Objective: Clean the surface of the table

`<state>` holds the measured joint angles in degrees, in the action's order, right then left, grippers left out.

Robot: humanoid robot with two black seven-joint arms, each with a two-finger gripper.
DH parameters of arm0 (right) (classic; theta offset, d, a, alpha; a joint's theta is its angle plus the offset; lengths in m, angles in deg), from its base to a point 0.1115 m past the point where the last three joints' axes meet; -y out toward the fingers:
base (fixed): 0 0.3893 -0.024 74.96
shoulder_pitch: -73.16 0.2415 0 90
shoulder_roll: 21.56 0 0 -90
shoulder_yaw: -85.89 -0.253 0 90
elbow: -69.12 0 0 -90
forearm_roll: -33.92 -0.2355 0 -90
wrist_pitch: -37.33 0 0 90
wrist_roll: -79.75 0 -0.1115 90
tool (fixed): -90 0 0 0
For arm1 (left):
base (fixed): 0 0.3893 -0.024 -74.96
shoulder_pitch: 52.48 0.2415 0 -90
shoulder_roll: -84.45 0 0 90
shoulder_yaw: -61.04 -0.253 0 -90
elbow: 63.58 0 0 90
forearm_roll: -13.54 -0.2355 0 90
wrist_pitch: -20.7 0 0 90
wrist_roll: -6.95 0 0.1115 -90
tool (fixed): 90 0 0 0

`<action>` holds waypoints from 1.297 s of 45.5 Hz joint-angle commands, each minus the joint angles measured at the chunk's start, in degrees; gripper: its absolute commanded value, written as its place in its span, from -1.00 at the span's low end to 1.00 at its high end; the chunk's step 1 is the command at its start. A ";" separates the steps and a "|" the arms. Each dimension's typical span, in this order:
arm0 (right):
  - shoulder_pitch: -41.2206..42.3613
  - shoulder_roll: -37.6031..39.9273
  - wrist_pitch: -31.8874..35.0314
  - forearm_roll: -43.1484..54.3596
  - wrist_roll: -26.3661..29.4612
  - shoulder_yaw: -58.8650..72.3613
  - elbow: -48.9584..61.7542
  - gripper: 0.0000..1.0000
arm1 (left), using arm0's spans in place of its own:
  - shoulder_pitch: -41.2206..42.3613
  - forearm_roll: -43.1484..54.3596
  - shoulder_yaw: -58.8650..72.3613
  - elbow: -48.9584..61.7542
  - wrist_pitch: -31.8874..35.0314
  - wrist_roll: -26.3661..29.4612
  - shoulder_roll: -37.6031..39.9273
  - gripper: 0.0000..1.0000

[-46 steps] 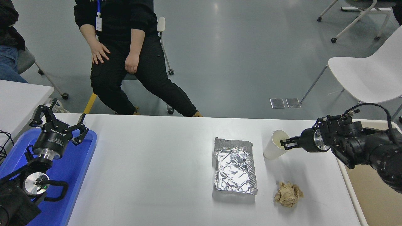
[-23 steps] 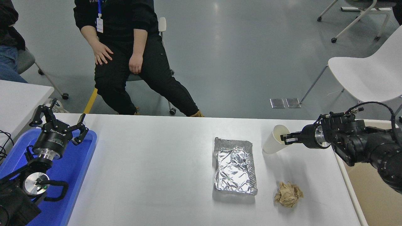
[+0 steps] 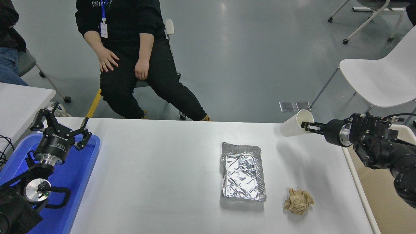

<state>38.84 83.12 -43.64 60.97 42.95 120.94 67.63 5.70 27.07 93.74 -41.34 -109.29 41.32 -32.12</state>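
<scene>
The table surface (image 3: 162, 182) is a wide white top filling the lower picture. On it lie a crinkled foil tray (image 3: 242, 171) right of centre and a crumpled brown paper ball (image 3: 298, 201) near the front right. My right gripper (image 3: 307, 126) is shut on the rim of a white paper cup (image 3: 294, 124), which hangs tilted on its side above the table's far right part. My left gripper (image 3: 61, 125) stays parked open over the blue tray at the lower left.
A blue plastic tray (image 3: 83, 175) sits at the left edge. A beige bin (image 3: 383, 201) stands beside the table's right edge. A person (image 3: 130, 58) sits beyond the far side; a white chair (image 3: 380, 78) stands at the upper right. A smaller white table (image 3: 19, 104) is at left.
My right gripper has lifted the paper cup off the table and carried it up and to the right, tilting it onto its side. The seated person shifted slightly. The left arm has not moved.
</scene>
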 commanded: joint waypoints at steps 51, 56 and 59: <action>-7.95 13.00 -1.99 -31.45 25.10 -39.17 2.02 -1.00 | 0.00 0.00 0.00 0.00 0.00 0.00 0.03 1.00; -9.62 13.01 -2.96 -31.45 27.21 -40.84 2.72 -1.00 | 0.00 0.00 0.00 0.00 0.00 0.00 0.03 1.00; -10.24 12.83 -4.19 -31.45 27.91 -41.28 2.99 -1.00 | 0.00 0.00 0.00 0.00 0.00 0.00 0.03 1.00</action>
<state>31.53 95.45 -45.47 31.45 65.98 83.42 69.78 5.70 27.07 93.73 -41.34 -109.29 41.32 -32.10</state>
